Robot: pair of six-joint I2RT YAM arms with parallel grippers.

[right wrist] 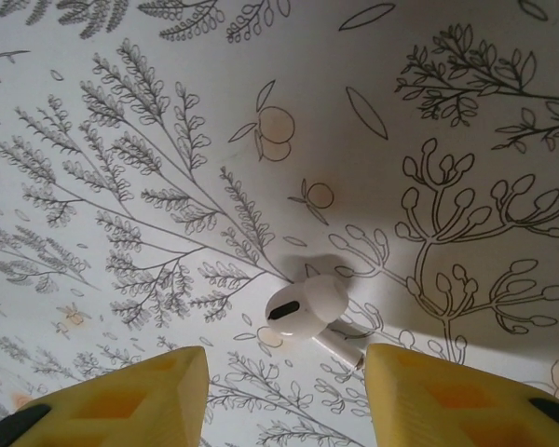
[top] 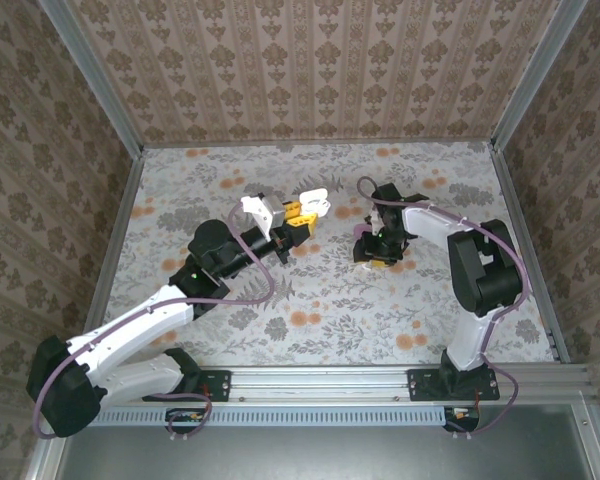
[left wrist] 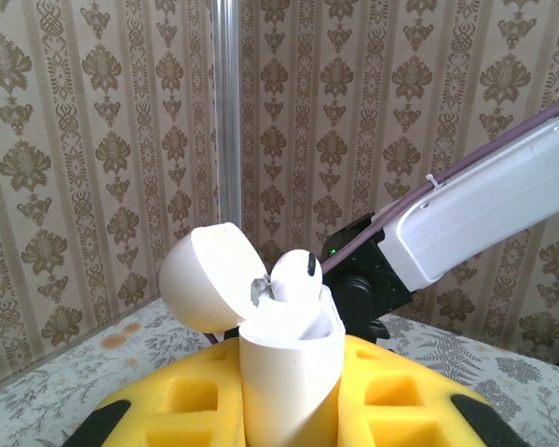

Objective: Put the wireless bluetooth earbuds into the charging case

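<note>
My left gripper [left wrist: 289, 396] is shut on the white charging case [left wrist: 289, 368], which stands upright between its yellow fingers [left wrist: 401, 400] with the lid [left wrist: 205, 279] swung open to the left. One white earbud [left wrist: 293, 277] sits in the case's mouth, its head sticking out. From above, the case [top: 315, 200] is held over the middle of the table by the left gripper [top: 300, 212]. A second white earbud [right wrist: 307, 310] lies on the floral tablecloth, its stem pointing toward the right finger. My right gripper [right wrist: 284, 382] hovers open just above it, one finger on each side, neither touching it. From above, the right gripper [top: 378, 252] points down at the table.
Wallpapered walls with aluminium corner posts [top: 90, 75] enclose the floral tablecloth [top: 320, 300] on three sides. The right arm [left wrist: 484, 214] crosses behind the held case in the left wrist view. The two grippers are close together near mid-table.
</note>
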